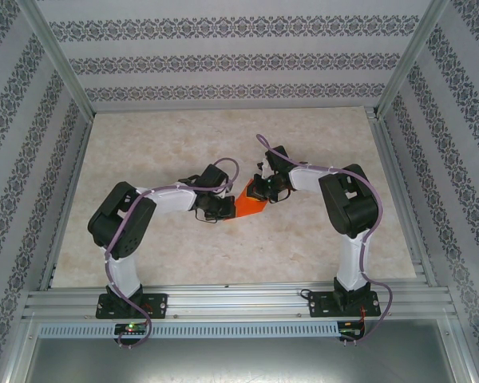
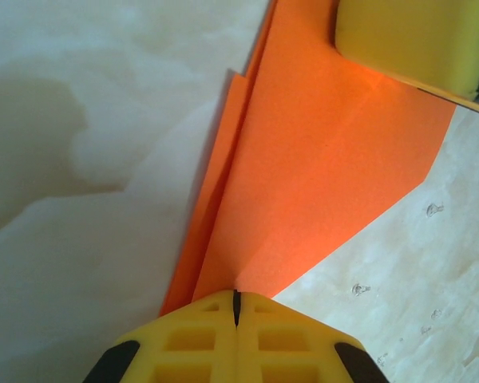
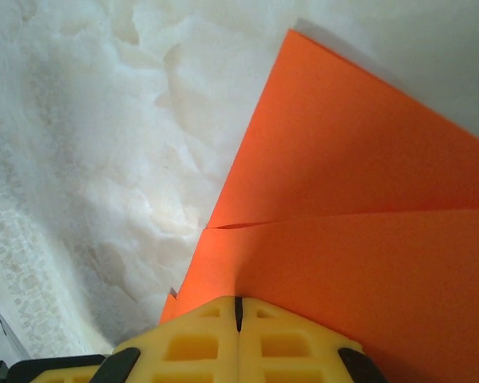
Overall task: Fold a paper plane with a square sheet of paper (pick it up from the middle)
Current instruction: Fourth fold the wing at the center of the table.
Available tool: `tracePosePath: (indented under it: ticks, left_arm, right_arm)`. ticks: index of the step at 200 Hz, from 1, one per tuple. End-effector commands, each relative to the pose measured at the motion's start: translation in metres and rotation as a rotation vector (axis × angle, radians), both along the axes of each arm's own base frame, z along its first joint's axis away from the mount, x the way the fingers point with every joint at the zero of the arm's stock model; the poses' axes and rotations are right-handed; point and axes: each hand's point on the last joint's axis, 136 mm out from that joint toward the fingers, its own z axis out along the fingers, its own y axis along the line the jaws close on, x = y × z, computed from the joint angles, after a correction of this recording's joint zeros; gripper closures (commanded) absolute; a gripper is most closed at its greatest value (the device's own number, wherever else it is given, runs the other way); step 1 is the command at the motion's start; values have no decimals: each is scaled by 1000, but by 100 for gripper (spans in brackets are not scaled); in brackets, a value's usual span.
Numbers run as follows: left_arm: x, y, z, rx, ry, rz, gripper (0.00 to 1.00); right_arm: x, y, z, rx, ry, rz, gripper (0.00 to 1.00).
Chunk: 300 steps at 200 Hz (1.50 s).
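The orange-red sheet of paper lies on the table between the two arms, folded into a tapering wedge with overlapping flaps. In the left wrist view the paper runs up from my left gripper, whose yellow fingers are shut, their tips resting on its narrow end where a crease meets them. My right gripper is also shut, tips set on the paper just below a flap edge. One of its fingers lies on the paper's far end. From above, the left gripper and right gripper face each other across the paper.
The pale marbled tabletop spreads around the paper. Patterned walls and metal frame posts enclose it. Aluminium rails run along the near edge by the arm bases.
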Motion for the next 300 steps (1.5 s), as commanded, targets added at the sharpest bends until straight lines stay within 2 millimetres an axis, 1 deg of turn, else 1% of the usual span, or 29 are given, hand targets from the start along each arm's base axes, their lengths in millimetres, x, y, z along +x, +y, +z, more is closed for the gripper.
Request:
tracePosePath:
  ticks: [1,26,34,46,57,67,86,100,116,128,142,175,189,200,228,243,262,300]
  left_arm:
    - [-8,23,-14,23,65,69,100]
    - [-12,29,-13,-1,79,92,100]
    - [-12,30,-9,-2,70,93,100]
    - [-9,30,2,-15,40,92,100]
    - [-4,26,16,-49,7,92,100]
    - [3,17,29,-98,-30,88,100]
    - [12,-4,43,-178,-74,88,100]
    - [16,-18,39,-193,-74,82,100]
    - [22,-25,27,-180,-53,91,100]
    - [25,-25,19,-166,-43,102,100]
    - [28,-22,15,-137,-46,105,100]
    - [23,-13,1,-81,-28,109,100]
    - [22,-11,1,-86,-33,111,100]
    - [21,-11,6,-104,-42,110,100]
    - [27,-17,29,-175,-115,107,100]
    - [30,-19,35,-190,-135,107,100]
    - [31,-18,29,-180,-125,110,100]
    - [25,-9,6,-110,-70,129,100]
  right_arm:
    - [-47,-57,-83,-311,205,-38,98]
    - [-46,-58,-85,-319,206,-39,98]
    - [-46,-58,-85,-318,205,-40,98]
    - [-46,-58,-84,-318,205,-40,98]
    - [-46,-58,-84,-317,205,-43,98]
    - [-46,-58,-84,-313,203,-42,98]
    - [-47,-56,-84,-306,204,-47,98]
    - [-46,-55,-84,-301,204,-50,98]
    - [-46,-54,-84,-294,203,-54,98]
    - [-46,-54,-84,-294,204,-54,98]
    - [-46,-54,-84,-291,203,-53,98]
    - [-46,-54,-84,-288,202,-49,98]
    - [-45,-53,-83,-287,202,-48,98]
    - [-45,-54,-83,-286,202,-49,98]
    - [-44,-54,-82,-285,198,-47,98]
    - [-44,-53,-83,-282,198,-44,98]
    - [-44,-52,-82,-276,198,-47,98]
    - [-42,-49,-79,-255,190,-44,98]
